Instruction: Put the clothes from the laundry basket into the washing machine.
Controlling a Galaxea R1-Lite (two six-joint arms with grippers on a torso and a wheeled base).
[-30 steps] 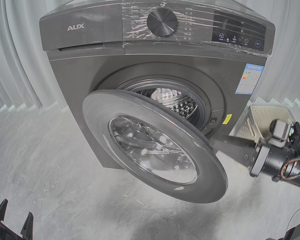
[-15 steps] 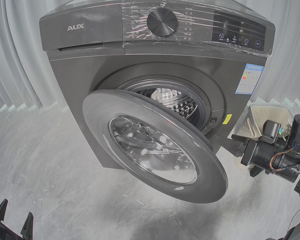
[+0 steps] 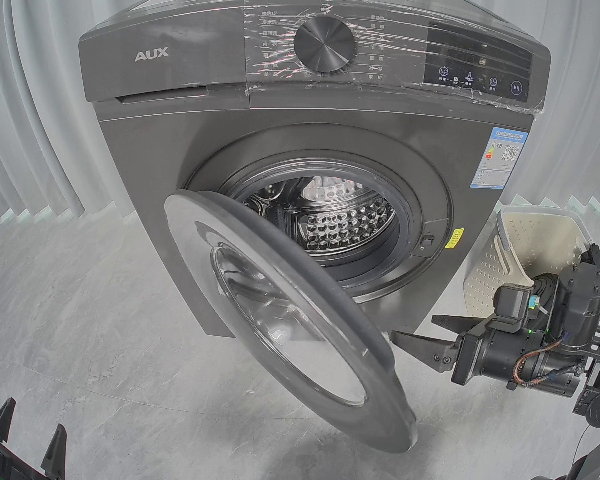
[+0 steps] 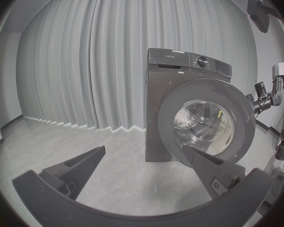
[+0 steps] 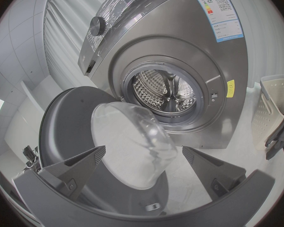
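head, washer: washing machine faces cam, grey, on pale floor, curtain behind.
head, door: door hinged on robot's left, stands open. drum visible thru the opening, no fabric seen in it.
head, basket: laundry basket on floor just beside machine's right side, partly hidden.
head, R pincer: right gripper low, just beside door's free edge, fingers apart, nothing btwn them. Touching the door or not, can't tell.
head, L pincer: left gripper in near-left corner, well apart from machine, fingers apart, empty.
L wrist, pincer: left gripper spread w/ only floor btwn fingers. Machine + open door farther off.
R wrist, pincer: right gripper spread, empty. Door's inner face w/ glass bowl close in front.
R wrist, drum: drum bare metal, no clothes inside.
R wrist, clothes: dark clothes hang over basket's rim by machine's right side, well apart from right gripper.
progress: judging from this, door-opening step is still under way, but the opening is wide enough to load. Zero garments moved, neither pincer holds anything.
left to do: finish opening door, grab clothes at basket, carry to opening, drop in drum, repeat till basket is empty. Early stage, main job not begun.
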